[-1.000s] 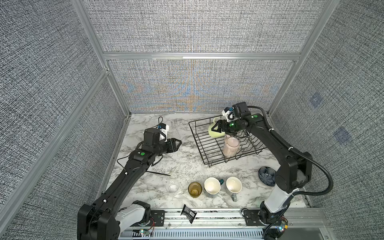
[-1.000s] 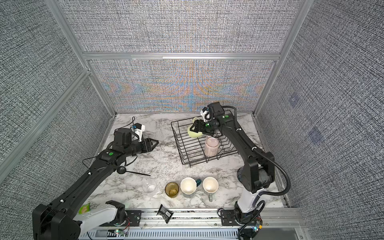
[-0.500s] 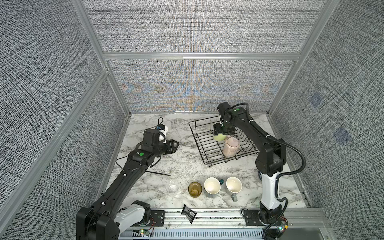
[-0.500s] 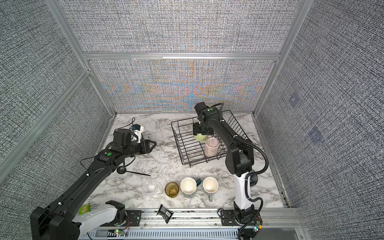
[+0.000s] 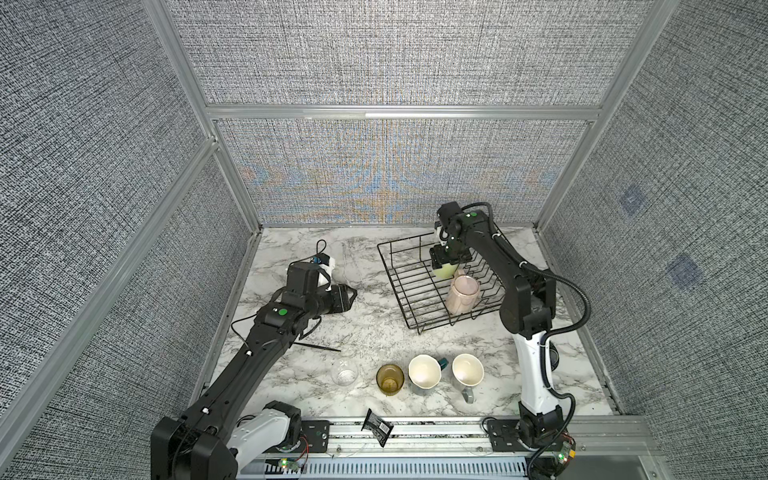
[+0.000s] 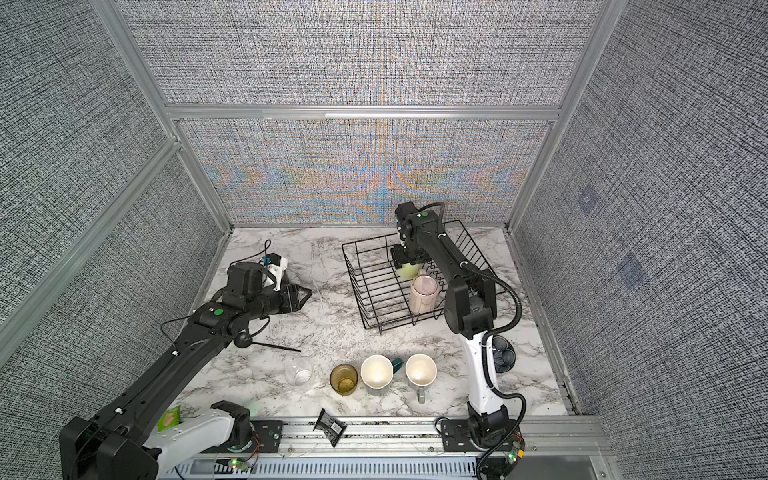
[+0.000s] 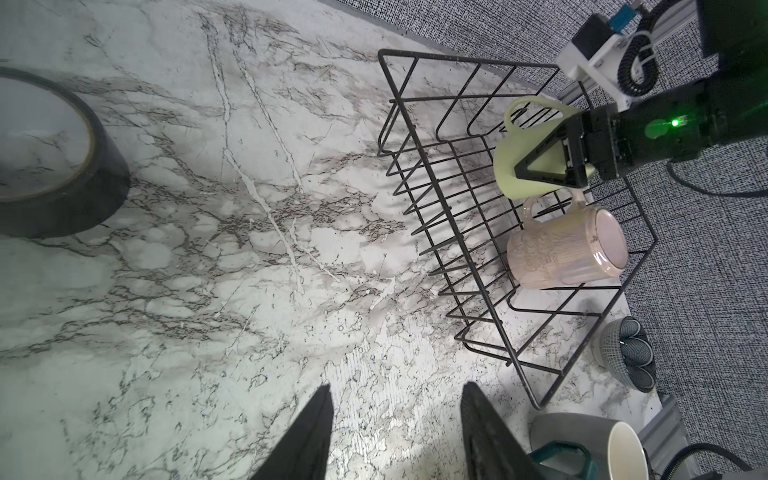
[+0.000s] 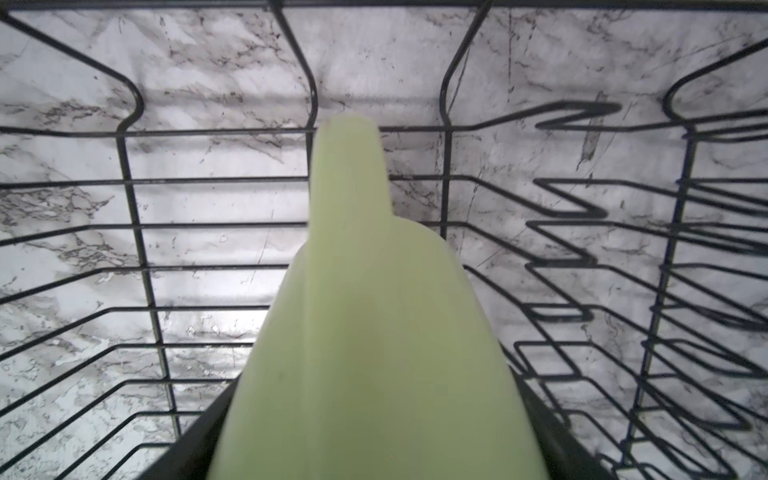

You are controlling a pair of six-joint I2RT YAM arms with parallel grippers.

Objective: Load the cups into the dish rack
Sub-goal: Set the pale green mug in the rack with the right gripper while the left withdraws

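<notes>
1. One light green mug (image 5: pixel 444 272): clenched in right gripper (image 5: pixel 445 262), inside dish rack (image 5: pixel 398 291), on far side of tall pink mug (image 5: pixel 462 293).
2. Left gripper (image 7: pixel 395 407): jaws parted, empty, above table (image 5: pixel 374 324) left of rack.

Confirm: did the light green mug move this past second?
Yes. Held by the right gripper, the light green mug shifted from near the far rim of the dish rack toward the tall pink mug.

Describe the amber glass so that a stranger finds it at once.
Look in front of the dish rack, at the row along the table's near edge. The amber glass tumbler stands between the small clear glass and the teal mug. Only it is brown and transparent.
</notes>
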